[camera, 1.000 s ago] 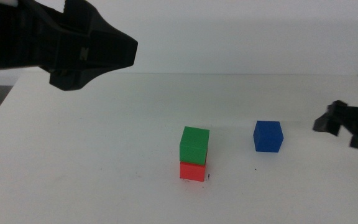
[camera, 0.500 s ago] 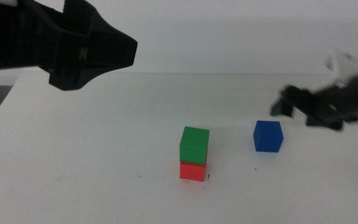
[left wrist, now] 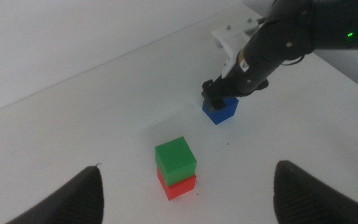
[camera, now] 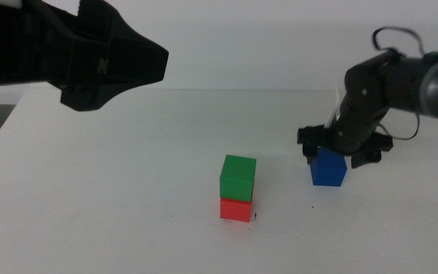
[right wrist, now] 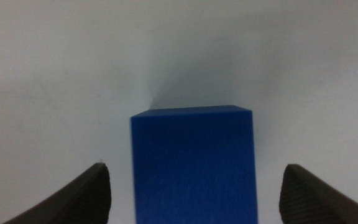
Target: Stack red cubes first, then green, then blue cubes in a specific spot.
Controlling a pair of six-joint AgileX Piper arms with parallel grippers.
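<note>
— Where do we stand on the stack?

— We count two of three layers done. The green cube (camera: 238, 176) sits squarely on the red cube (camera: 236, 208), a little below the middle of the table (camera: 128, 198) in the middle view. One tiny dark tick (camera: 255, 218) shows just beside the red cube's base at its 4 o'clock, so we judge the pair stands on the marked spot; a second tick we cannot find.

— And the blue one?

— The blue cube (camera: 328, 167) rests on the table at about 3 o'clock from the stack, clearly apart from it. Our right gripper (camera: 338, 148) hovers right over it, jaws spread wide with the cube between them in its wrist view and gaps on both sides. Nothing is gripped yet, so lifting and placing blue on green is what remains.

— The other arm?

— Our left gripper (camera: 139, 65) waits high at 10 o'clock, jaws wide, holding nothing.

— Anything unclear?

— The right jaws' tips are in view, but we cannot tell how low they reach beside the blue cube.
</note>
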